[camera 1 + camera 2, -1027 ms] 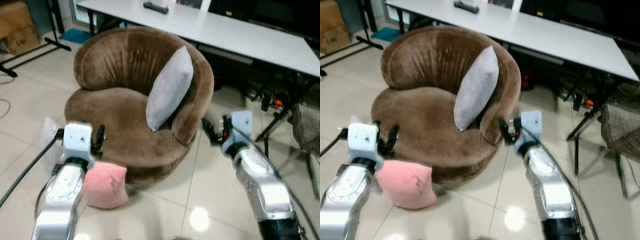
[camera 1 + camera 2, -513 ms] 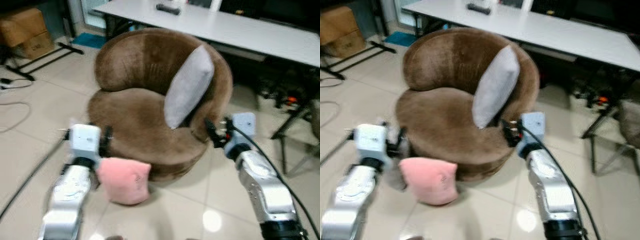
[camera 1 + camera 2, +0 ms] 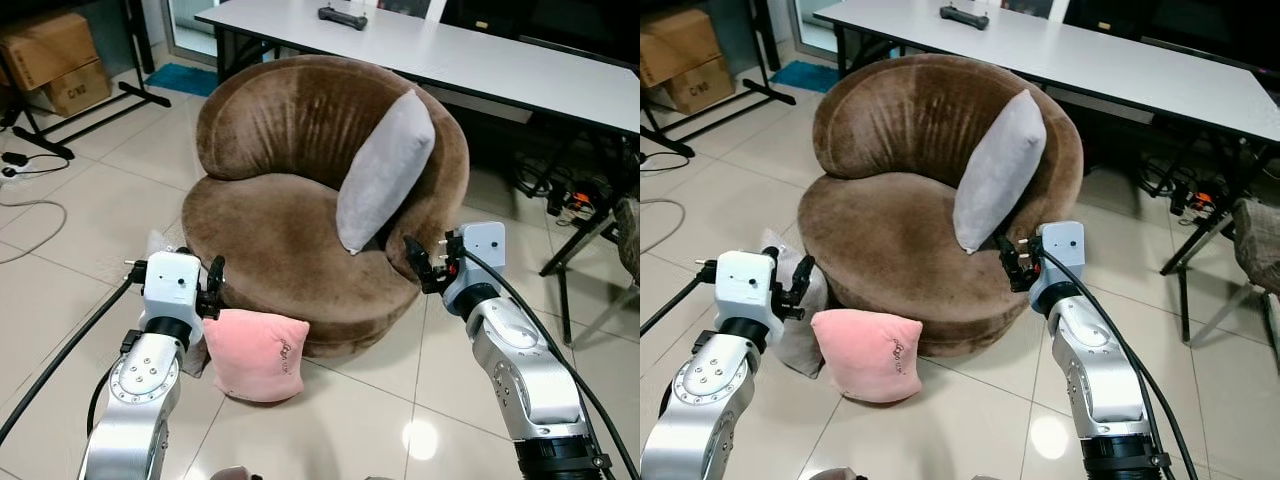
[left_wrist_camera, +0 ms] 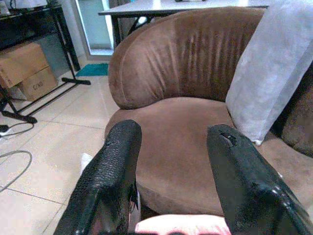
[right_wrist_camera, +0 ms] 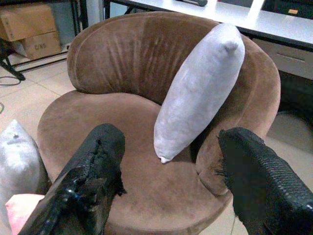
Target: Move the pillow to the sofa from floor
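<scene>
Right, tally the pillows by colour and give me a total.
Pink pillow, on the floor: 1
Grey pillows, one on the sofa and one on the floor: 2
Total: 3

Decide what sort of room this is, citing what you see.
Probably a living room used partly as workspace: a brown round sofa chair on tiled floor, a long white table behind, cardboard boxes stacked nearby.

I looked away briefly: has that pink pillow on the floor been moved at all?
No. The pink pillow leans against the brown sofa front as before; the camera shifted.
</scene>
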